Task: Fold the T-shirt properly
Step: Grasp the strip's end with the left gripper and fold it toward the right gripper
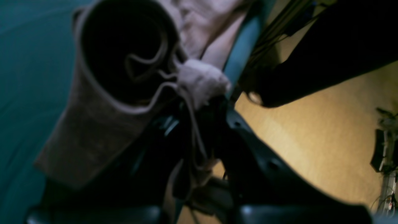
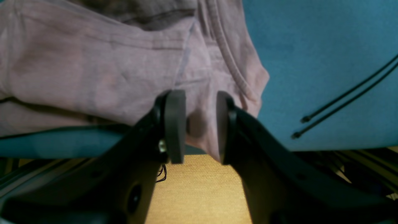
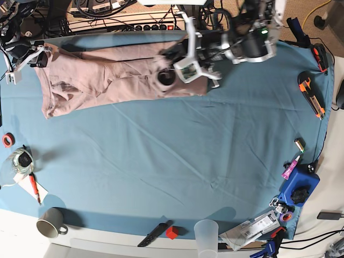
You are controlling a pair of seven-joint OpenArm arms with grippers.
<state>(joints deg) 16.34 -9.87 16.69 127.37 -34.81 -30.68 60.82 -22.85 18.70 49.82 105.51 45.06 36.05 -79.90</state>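
This looks like a robotics lab or workshop: a surface [image 3: 177,161] draped in teal-blue cloth, with a power strip [image 3: 144,27] and tangled cables [image 3: 97,8] along its far edge. Hand tools lie at the margins, an orange utility knife [image 3: 310,92], a black knife [image 3: 152,234], rolls of tape [image 3: 7,140] and a pen [image 3: 34,187], alongside a grey mug [image 3: 50,222] and a clear plastic cup [image 3: 206,232]

Soft cloth and matt plastic

The T-shirt [image 2: 93,74] is wrinkled, matt cotton with ribbed hems; the table cloth [image 3: 172,161] is smooth matt fabric; the right gripper [image 2: 196,124] has dull grey pads.
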